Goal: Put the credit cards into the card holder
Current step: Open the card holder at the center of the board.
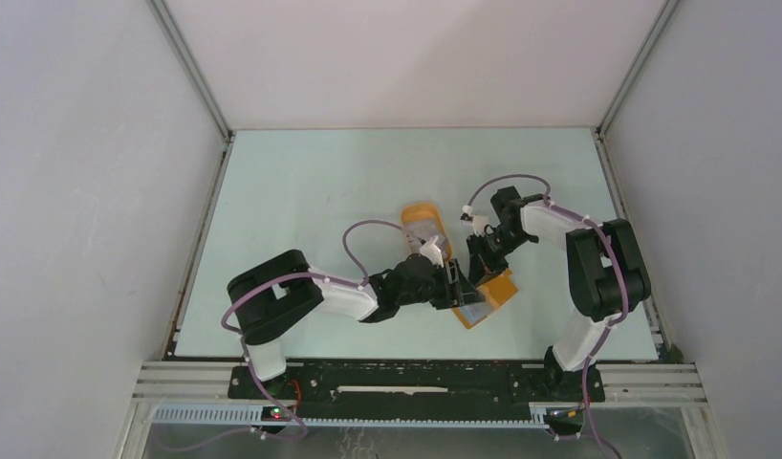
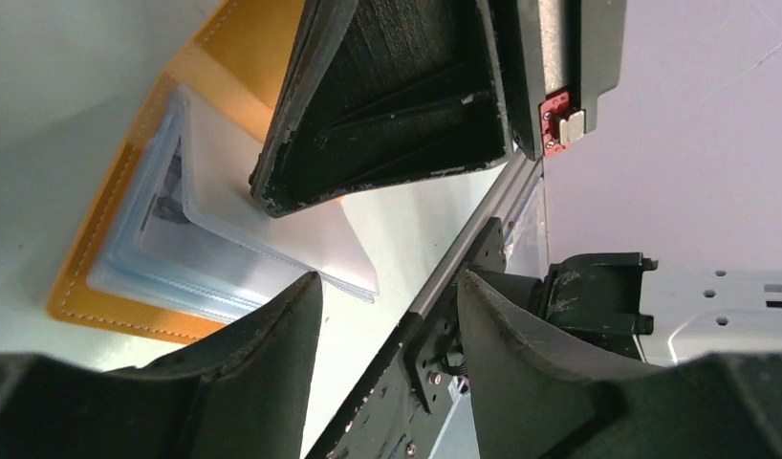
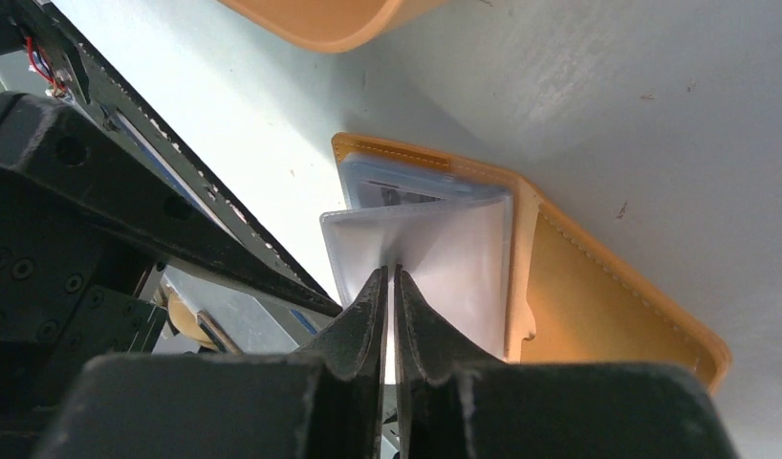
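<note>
The flat orange-tan bifold card holder [image 3: 607, 306] was laid open on the pale green tabletop [image 1: 320, 191], near an oval orange tray [image 3: 320, 19]. One clear plastic sleeve [image 3: 454, 258] was pushed by the right gripper [image 3: 389, 277], probably to expose a slot. The left gripper [image 2: 387, 287] was spread, empty, alongside. A grey-blue plastic card [image 3: 397, 194] was seen sleeved. White walls [image 1: 81, 191] enclosed the table.
</note>
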Available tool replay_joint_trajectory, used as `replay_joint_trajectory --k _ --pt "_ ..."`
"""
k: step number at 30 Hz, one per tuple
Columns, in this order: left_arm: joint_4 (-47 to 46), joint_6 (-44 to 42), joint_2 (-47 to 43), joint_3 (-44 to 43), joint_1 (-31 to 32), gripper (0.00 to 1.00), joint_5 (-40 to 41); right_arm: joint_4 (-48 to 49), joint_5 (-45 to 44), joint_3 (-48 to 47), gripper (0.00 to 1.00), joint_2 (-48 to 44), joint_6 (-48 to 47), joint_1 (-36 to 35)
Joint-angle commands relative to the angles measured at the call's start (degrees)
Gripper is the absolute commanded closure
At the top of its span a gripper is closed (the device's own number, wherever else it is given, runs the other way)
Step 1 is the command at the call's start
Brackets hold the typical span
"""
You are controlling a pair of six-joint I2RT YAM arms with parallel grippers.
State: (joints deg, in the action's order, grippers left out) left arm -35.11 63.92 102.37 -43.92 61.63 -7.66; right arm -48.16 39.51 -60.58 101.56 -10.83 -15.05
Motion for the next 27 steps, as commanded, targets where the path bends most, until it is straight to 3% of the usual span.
replay_joint_trajectory --k 1,7,13,18,27 --pt "-5.72 1.36 1.08 0.80 -0.60 0.40 1.48 -0.59 1.12 -1.73 0.87 -4.43 -1.33 0.52" --pt "-7.03 1.72 3.06 -0.28 -1.51 0.40 1.08 0.23 -0.23 -1.58 0.86 -10.77 -1.39 3.03" --pt "-6.55 0.54 3.84 -2.52 -2.68 0.40 1.19 3.50 -10.53 0.02 0.86 -15.90 -1.83 6.65" --pt "-5.41 -0.44 5.14 -5.28 -3.41 0.40 -0.47 4.20 -17.23 0.56 0.85 -13.47 -3.79 9.02" --pt "-3.49 -2.58 7.78 -10.16 -4.27 0.40 -3.45 2.10 -18.14 0.38 0.85 -6.25 -6.15 9.76"
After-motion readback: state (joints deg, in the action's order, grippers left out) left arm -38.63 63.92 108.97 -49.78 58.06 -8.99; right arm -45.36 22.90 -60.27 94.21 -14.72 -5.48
